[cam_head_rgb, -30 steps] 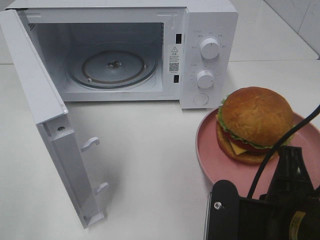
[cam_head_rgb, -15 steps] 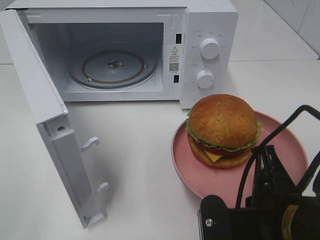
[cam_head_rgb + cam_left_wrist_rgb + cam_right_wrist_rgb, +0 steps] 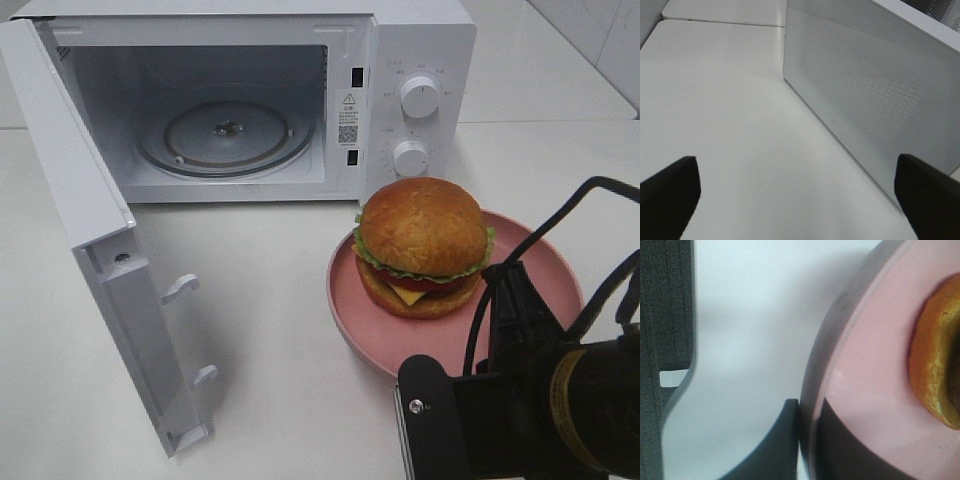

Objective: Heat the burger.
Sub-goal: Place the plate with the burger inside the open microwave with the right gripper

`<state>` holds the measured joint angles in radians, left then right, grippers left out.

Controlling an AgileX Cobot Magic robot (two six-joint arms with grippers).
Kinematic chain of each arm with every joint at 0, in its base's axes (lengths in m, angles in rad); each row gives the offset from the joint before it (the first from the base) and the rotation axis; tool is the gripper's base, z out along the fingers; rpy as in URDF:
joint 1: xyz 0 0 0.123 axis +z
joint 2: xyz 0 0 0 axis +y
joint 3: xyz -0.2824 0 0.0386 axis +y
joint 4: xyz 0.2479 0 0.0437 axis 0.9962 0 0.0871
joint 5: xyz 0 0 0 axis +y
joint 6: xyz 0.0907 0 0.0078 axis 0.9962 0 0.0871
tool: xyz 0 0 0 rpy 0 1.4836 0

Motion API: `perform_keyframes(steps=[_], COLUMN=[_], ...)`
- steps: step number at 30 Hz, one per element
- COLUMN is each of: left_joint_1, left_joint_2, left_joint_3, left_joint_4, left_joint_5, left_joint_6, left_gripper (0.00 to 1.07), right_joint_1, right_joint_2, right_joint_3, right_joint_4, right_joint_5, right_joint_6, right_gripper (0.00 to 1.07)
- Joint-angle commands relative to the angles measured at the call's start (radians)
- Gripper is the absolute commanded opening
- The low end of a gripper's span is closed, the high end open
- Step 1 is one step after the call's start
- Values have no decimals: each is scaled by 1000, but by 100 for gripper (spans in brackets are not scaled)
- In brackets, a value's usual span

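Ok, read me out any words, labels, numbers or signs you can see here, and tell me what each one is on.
Nothing reads clearly as words.
On the microwave front frame, a warning label: a triangle caution sign and a QR-style square; print too small.
Markings around the upper knob and lower knob: too small.
Tiny mark on the door, left wrist view: too small.
The burger and pink plate: no text.

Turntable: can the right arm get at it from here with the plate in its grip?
Probably yes. The door stands wide open, the turntable is bare, and nothing stands between it and the plate. The right gripper is shut on the plate's rim, burger aboard.
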<state>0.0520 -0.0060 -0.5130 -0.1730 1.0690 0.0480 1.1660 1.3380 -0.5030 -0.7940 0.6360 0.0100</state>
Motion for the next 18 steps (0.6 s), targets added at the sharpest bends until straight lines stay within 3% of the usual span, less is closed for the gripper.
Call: perform_keyframes(steps=[1,8,18], left_joint_1=[-9,-9,-9], left_joint_2=[-15,-15,-15], left_joint_3=[0,0,0], left_joint_4=[-4,-4,-4], left_joint_5=[-8,-8,-8], left_joint_6=[0,0,0], left_gripper=[98,98,98], right_joint_1=[-53,-130,-237], right_joint_2=[-4,-4,-4], right_joint_3=[-6,-6,-20], right_joint_4=[-64,-52,95], right_joint_5=[-62,-132,-222], right_joint_6=[-71,-202,-489], right_gripper=[0,0,0])
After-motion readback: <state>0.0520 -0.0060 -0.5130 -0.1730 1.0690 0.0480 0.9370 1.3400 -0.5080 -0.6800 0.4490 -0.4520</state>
